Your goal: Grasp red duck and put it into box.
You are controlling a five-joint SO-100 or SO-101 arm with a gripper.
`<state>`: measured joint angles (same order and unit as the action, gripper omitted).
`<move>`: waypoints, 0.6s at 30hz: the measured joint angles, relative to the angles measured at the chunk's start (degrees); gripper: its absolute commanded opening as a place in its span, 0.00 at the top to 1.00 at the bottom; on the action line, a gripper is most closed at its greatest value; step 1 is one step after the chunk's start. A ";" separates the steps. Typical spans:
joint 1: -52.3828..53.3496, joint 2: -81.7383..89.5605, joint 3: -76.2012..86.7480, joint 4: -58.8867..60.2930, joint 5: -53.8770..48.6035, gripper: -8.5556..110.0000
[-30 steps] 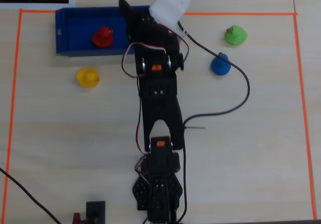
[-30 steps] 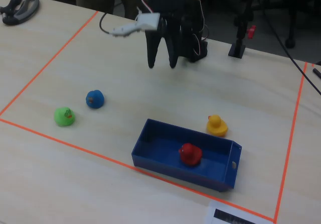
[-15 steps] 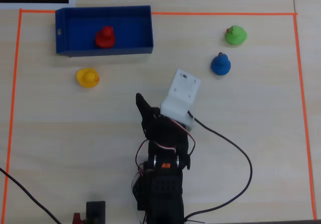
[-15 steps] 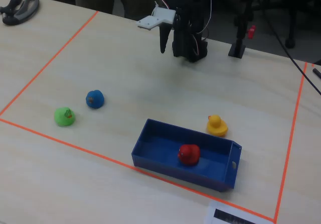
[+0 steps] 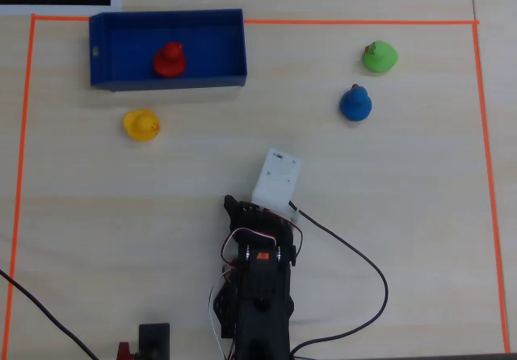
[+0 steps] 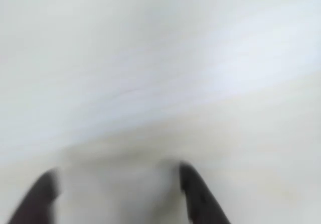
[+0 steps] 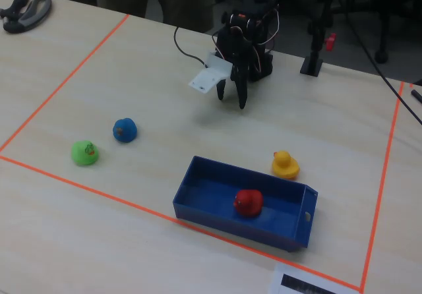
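Overhead, wrist and fixed views. We see the red duck [image 5: 169, 59] lying inside the box [image 5: 222, 45], roughly mid-floor, clear of all four walls; in the fixed view the duck [image 7: 248, 202] sits nearer the box's far long wall, and the box [image 7: 206, 213] lies just inside the orange tape line [image 7: 99, 194]. The box's short side w/ the small hole faces left in the overhead view, right in the fixed view.

The arm is folded back near its base, well apart from the box. The gripper [image 7: 232, 100] points down over bare table [image 7: 165, 76], empty; in the fixed view we see two dark fingers w/ a gap between them. In the wrist view, blurred, the gripper [image 6: 118, 189] shows two dark fingertips [image 6: 193, 189] set apart w/ only pale tabletop between, so we read the jaws as parted, holding nothing. In the overhead view the gripper itself is visible just below the white camera block [image 5: 276, 182].

Other items: yellow duck [image 5: 141, 123] just outside the box's long wall, near but not touching; blue duck [image 5: 355, 103] and green duck [image 5: 379, 56] close together, well apart from the box, on the right in the overhead view.
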<state>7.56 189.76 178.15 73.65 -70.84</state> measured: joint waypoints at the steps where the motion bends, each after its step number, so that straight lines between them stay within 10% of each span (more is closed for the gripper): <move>1: 0.09 0.00 0.00 0.00 0.00 0.79; 18: 0.70 0.00 0.00 0.00 0.00 0.87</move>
<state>8.26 189.76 178.15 73.65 -70.84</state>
